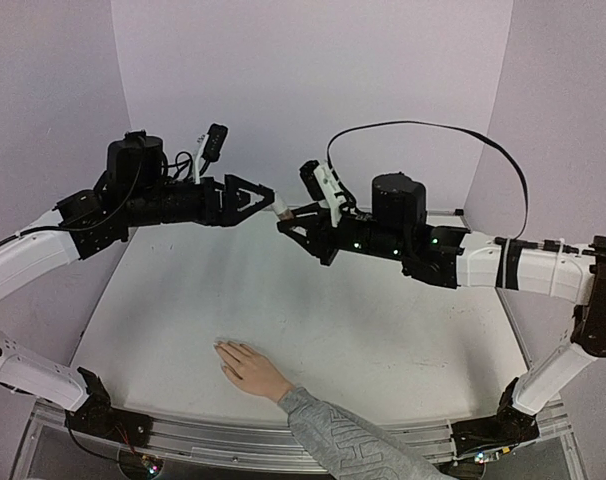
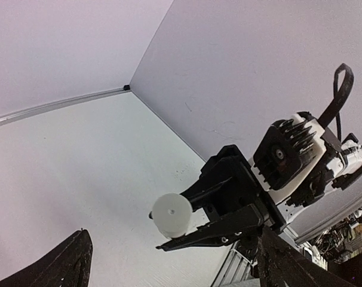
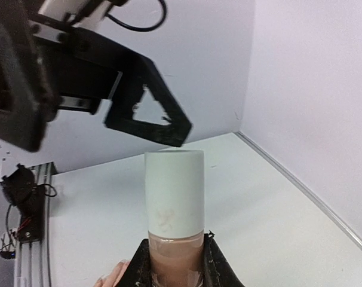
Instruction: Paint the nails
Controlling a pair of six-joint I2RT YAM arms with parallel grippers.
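Note:
A small nail polish bottle with pinkish-brown polish and a pale cap is held in the air above the table's far middle. My right gripper is shut on its glass body. In the left wrist view the cap shows end-on. My left gripper is open wide just off the cap's end, and one black finger hangs beyond the cap top. A light-skinned hand in a grey patterned sleeve lies flat at the table's near edge. Its nails are tiny and pale.
The white table is walled by pale panels at the back and sides. A metal rail runs along the near edge by both arm bases. A black cable loops above the right arm.

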